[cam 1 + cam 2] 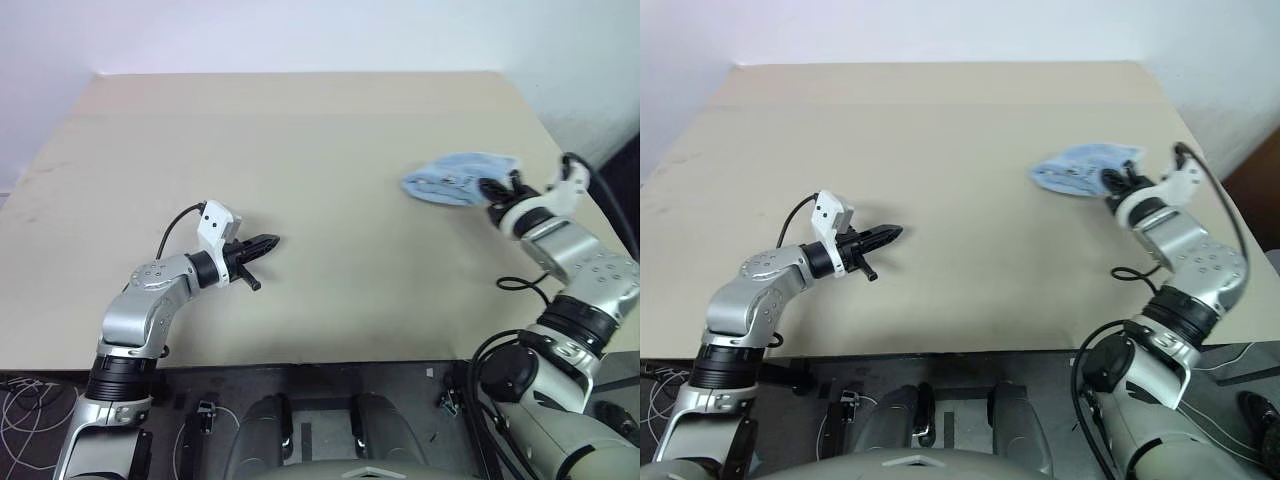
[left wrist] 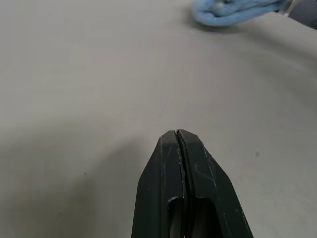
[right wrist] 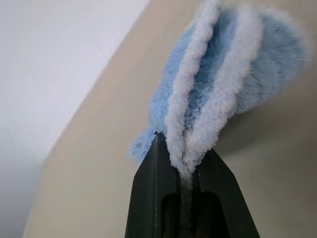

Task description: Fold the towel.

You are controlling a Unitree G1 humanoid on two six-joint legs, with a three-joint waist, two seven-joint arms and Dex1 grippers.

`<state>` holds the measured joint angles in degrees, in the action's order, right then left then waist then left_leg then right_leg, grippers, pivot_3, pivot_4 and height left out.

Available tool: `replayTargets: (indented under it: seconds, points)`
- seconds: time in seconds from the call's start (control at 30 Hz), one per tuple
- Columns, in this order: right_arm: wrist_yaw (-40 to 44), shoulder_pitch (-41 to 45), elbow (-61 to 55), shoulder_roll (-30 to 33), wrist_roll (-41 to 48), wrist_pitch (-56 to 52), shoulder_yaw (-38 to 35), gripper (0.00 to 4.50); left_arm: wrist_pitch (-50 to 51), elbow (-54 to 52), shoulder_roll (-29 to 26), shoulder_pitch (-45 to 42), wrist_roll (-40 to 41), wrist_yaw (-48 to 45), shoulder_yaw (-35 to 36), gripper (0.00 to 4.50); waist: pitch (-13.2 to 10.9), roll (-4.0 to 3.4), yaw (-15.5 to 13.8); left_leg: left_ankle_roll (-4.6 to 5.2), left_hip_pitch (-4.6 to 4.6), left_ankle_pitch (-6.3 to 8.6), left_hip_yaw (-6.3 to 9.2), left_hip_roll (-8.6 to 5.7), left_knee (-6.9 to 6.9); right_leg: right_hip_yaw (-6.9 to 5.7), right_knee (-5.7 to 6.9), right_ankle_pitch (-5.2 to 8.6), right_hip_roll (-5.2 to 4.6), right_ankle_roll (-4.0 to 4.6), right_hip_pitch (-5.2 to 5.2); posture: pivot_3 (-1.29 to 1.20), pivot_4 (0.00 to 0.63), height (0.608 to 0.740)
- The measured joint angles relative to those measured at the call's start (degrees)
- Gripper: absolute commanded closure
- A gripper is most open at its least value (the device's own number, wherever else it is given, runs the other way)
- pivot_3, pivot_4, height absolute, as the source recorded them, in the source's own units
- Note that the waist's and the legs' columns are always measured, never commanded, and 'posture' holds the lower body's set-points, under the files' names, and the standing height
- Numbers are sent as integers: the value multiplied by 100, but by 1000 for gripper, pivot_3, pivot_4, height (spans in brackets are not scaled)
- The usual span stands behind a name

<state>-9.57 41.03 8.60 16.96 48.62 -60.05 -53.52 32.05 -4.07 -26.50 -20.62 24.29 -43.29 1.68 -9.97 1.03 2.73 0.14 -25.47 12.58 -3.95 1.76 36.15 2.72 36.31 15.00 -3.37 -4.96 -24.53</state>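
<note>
The towel (image 1: 455, 178) is a small light blue terry cloth with white stitched edging, bunched into a loose, doubled-over mass at the right side of the desk (image 1: 330, 150), near the desk's right edge and toward its far half. The cloth is held up off the desk surface, swinging through the air by one gathered edge where it is gripped. The right pincer (image 1: 497, 189) is clamped on that near, right-hand edge of the towel: in the right wrist view, two folds of white edging (image 3: 198, 134) pass between the two black fingers (image 3: 148, 198), which are pressed against the fabric from either side, and the blue pile (image 3: 267, 59) fans out beyond the fingertips above the desk. The right arm reaches forward along the right side of the desk, with its wrist just beside the bundle. The left pincer (image 1: 268, 243) is well apart from the towel, over the left-centre part of the desk, pointing roughly level toward the robot's right. Its two black fingers (image 2: 195, 163) are closed flat against each other with only a thin seam visible between them, and they hold nothing. In the left wrist view the towel (image 2: 233, 11) is far ahead of the closed fingertips, across a bare stretch of beige desk surface.
</note>
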Motion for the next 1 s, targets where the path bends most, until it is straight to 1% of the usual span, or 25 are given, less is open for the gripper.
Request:
replayTargets:
  seconds: [0.17, 0.27, 0.37, 0.6, 0.63, 0.67, 0.73, 0.83, 0.9, 0.93, 0.97, 1.0]
  points:
    - [-664, -445, 14, -106, 19, -58, -107, 4440, -24, 119, 76, -183, -10, -8, -94, 4500, 2, -5, -1, 16, 1, -12, -42, 14, 0, 19, -11, -6, 25, -30, -3, 0, 150, 740]
    - [-933, -504, 15, -216, 46, -67, -93, 4440, -33, 150, 76, -208, -14, -17, -98, 4500, 2, -5, -10, 24, 0, -15, -52, 9, 9, 28, -11, -11, 40, -45, -1, 0, 150, 740]
    - [-1056, -509, -16, -229, 152, 13, -87, 3667, -34, 168, 75, -208, -15, -23, -99, 4500, 2, -5, -22, 34, 0, -22, -51, 9, 15, 28, -13, -22, 45, -64, 4, 0, 150, 740]
    - [-1409, -869, -747, -358, 645, 53, -67, 1303, -44, 174, 98, -205, -17, -28, -115, 4500, 2, -5, -20, 39, 2, -25, -50, 11, 20, 29, -12, -26, 47, -71, 7, 0, 150, 740]
    - [-1454, -896, -804, -367, 706, 53, -67, 1027, -46, 174, 108, -205, -17, -30, -134, 4500, 2, -6, -16, 39, 2, -25, -51, 11, 20, 30, -12, -26, 47, -71, 7, 0, 150, 740]
    - [-1494, -931, -874, -368, 782, 57, -64, 600, -47, 177, 128, -205, -17, -37, -155, 4500, 3, -6, -17, 39, 3, -25, -51, 11, 19, 30, -12, -26, 48, -71, 7, 0, 150, 740]
    - [-1532, -1083, -1096, -365, 889, 85, -23, 37, -56, 190, 163, -204, -17, -58, -208, 4500, 3, -6, -20, 39, 3, -25, -50, 13, 18, 30, -12, -26, 50, -71, 7, 0, 150, 740]
    - [-1529, -1348, -1425, -274, 867, 224, 182, 37, -143, 315, 179, -214, -50, -73, -246, 4500, 3, -7, -24, 39, 3, -25, -50, 13, 19, 30, -12, -26, 51, -71, 7, 0, 150, 740]
    - [-1346, -1617, -1752, 21, 639, 366, 545, 37, -219, 458, 189, -234, -113, -56, -255, 4500, 3, -7, -26, 39, 2, -25, -52, 11, 21, 31, -12, -26, 49, -72, 7, 0, 150, 740]
    - [-1172, -1757, -1923, 226, 482, 430, 797, 37, -273, 543, 197, -257, -138, -40, -258, 4500, 3, -7, -25, 39, 2, -25, -52, 11, 21, 32, -13, -26, 49, -72, 7, 0, 150, 740]
    - [-882, -2013, -2191, 580, 178, 573, 1211, 37, -368, 664, 217, -306, -195, 5, -255, 4500, 4, -8, -33, 39, 2, -25, -52, 10, 23, 32, -13, -25, 49, -72, 7, 0, 150, 740]
    - [-406, -2416, -2564, 1172, -287, 797, 1904, 37, -510, 846, 227, -387, -287, 104, -238, 4500, 4, -9, -37, 39, 3, -25, -53, 9, 23, 32, -13, -24, 49, -73, 7, 0, 150, 740]
